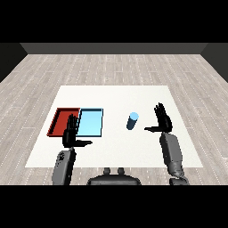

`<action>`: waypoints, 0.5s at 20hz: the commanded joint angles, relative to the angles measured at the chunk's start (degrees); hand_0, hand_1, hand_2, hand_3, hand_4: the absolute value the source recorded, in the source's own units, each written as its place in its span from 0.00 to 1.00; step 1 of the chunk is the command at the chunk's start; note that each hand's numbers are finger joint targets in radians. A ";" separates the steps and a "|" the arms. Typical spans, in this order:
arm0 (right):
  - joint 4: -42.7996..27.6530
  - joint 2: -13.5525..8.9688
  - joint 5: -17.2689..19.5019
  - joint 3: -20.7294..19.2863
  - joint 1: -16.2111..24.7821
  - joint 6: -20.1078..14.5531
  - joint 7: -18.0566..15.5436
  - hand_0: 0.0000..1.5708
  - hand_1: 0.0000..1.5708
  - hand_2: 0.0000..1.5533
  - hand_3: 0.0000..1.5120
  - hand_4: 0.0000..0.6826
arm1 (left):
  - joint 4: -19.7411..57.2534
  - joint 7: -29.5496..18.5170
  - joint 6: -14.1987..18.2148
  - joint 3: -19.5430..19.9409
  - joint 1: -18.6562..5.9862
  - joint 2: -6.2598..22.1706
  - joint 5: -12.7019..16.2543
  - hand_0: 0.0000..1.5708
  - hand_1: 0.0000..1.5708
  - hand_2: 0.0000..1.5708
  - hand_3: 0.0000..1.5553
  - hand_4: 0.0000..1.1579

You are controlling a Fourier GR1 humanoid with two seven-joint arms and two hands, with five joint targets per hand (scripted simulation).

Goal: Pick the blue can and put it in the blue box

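Right hand [163, 121] is open, fingers up, thumb twd the blue can [132, 121], holding nothing. Can stands upright on the table [116, 95], btwn hand and blue tray [91, 123]. We're at the reach step; next we close in & curl round it. Left hand [71, 134] idle, open.

Just one head cam, looking down and forward toward 12 o'clock over the whole flat white table [133, 147].

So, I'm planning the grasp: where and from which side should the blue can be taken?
Probably round its side wall: the blue can stands upright, apart from the trays. Come from its right with the open right hand, which is nearest, thumb pointing toward it.
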 commanded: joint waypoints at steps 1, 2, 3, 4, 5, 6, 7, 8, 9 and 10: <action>0.92 -0.56 -1.28 -0.68 -1.67 -0.84 2.49 0.00 0.00 0.00 0.00 0.00 | 0.61 2.21 0.26 0.52 -1.77 0.54 0.38 0.00 0.00 0.00 0.00 0.00; -1.15 -0.19 -2.45 -0.58 -0.22 -0.33 4.44 0.00 0.00 0.00 0.00 0.00 | -6.64 1.15 -0.50 -1.41 5.83 -0.05 0.11 0.00 0.00 0.00 0.00 0.00; 5.57 0.28 -1.08 -0.63 -3.05 -0.22 -0.58 0.00 0.00 0.00 0.00 0.00 | -3.97 3.38 0.43 -0.57 0.50 -0.02 0.60 0.00 0.00 0.00 0.00 0.00; 10.67 -1.40 -0.75 -1.32 -4.48 2.11 -1.89 0.00 0.00 0.00 0.00 0.00 | 0.25 4.28 -0.71 2.92 -3.73 2.05 2.94 0.00 0.00 0.00 0.00 0.00; 1.51 -0.79 -3.04 -0.92 -3.41 -0.38 5.10 0.00 0.00 0.00 0.00 0.00 | 0.85 -2.12 -1.04 1.01 1.43 0.68 0.45 0.00 0.00 0.00 0.00 0.00; 6.20 -0.58 -1.95 -0.36 -3.54 1.34 1.26 0.00 0.00 0.00 0.00 0.00 | -1.98 0.63 -1.22 -0.10 1.41 0.30 1.12 0.00 0.00 0.00 0.00 0.00; 8.08 -1.17 -2.61 -1.48 -3.51 1.60 1.08 0.00 0.00 0.00 0.00 0.00 | -2.24 2.79 -1.18 0.22 0.25 0.63 1.82 0.00 0.00 0.00 0.00 0.00; 5.66 -1.24 -3.92 -1.77 -2.05 2.00 2.52 0.00 0.00 0.00 0.00 0.00 | 0.01 0.40 0.05 -0.64 0.60 -1.12 0.70 0.00 0.00 0.00 0.00 0.00; 10.54 0.00 -1.85 -0.59 -5.43 0.44 1.76 0.00 0.00 0.00 0.00 0.00 | 2.14 1.66 1.66 -0.60 -3.17 -1.40 -0.26 0.00 0.00 0.00 0.00 0.00; 4.52 2.58 -2.96 0.05 -1.35 -0.93 2.10 0.00 0.00 0.00 0.00 0.00 | 4.20 -4.37 2.76 -3.54 -0.06 -1.51 -0.18 0.00 0.00 0.00 0.00 0.00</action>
